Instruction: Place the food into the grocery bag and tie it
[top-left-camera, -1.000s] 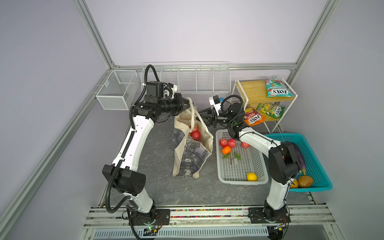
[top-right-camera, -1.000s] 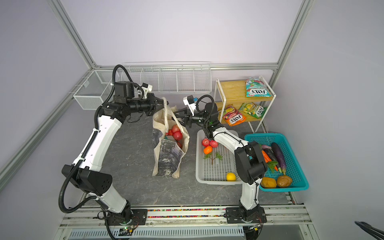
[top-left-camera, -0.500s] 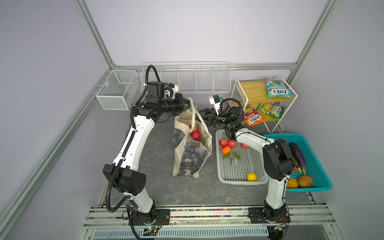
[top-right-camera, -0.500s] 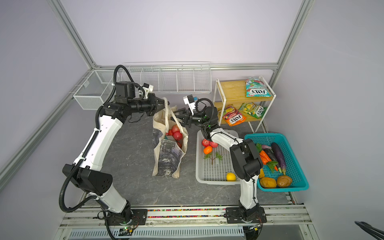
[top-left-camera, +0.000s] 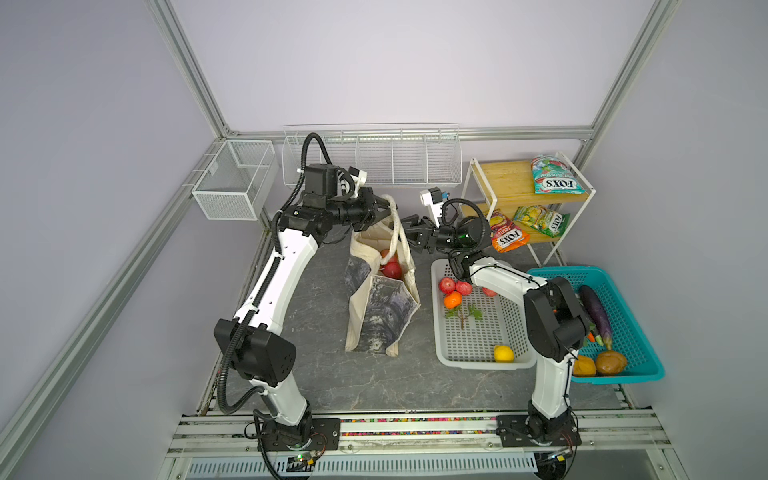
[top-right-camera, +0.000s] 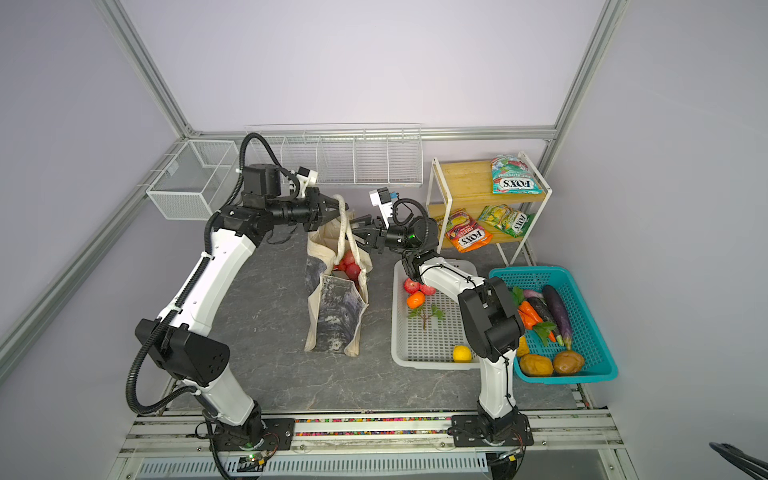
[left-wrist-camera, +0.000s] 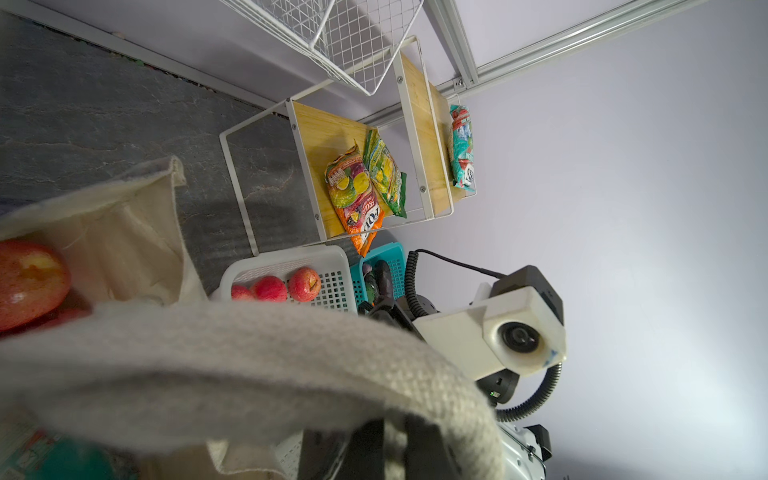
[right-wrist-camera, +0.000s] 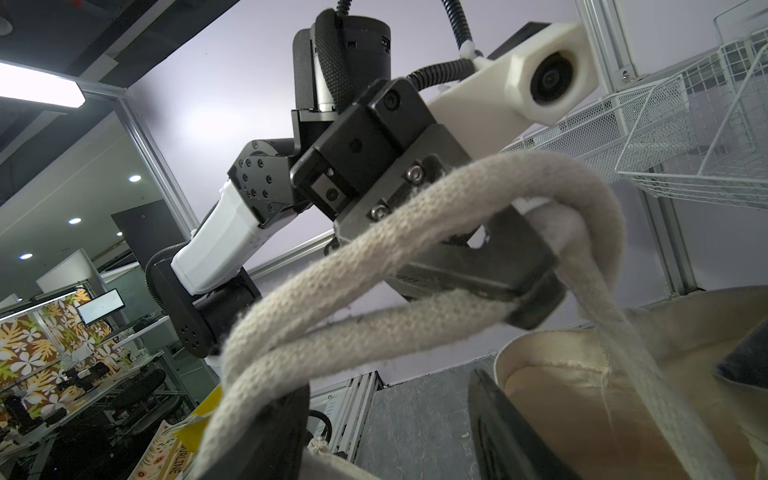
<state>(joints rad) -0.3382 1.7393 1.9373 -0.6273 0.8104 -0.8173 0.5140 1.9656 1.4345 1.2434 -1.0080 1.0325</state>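
The cream grocery bag (top-left-camera: 382, 307) stands upright on the grey table, with red apples (top-left-camera: 392, 269) showing in its mouth. My left gripper (top-left-camera: 384, 210) is shut on the bag's cream handles (top-left-camera: 400, 226) and holds them up above the bag; the strap (left-wrist-camera: 249, 365) crosses the left wrist view. My right gripper (top-left-camera: 409, 237) is open just right of the handles, which drape over one of its fingers (right-wrist-camera: 270, 436). More food lies in the white basket (top-left-camera: 478, 336): red apples (top-left-camera: 447, 285) and a yellow fruit (top-left-camera: 503, 353). A teal FOX'S packet (top-left-camera: 555, 178) sits on the shelf.
A wooden two-tier shelf (top-left-camera: 507, 187) with more snack packets stands at the back right. A teal basket (top-left-camera: 623, 316) with eggplants and orange vegetables is at the far right. Wire baskets (top-left-camera: 374, 158) hang on the back wall, another (top-left-camera: 232, 183) at the left.
My right gripper's jaws have spread wider beside the handles, and the right arm has folded slightly toward the bag. The left gripper still holds the handles but has moved them slightly to the right.
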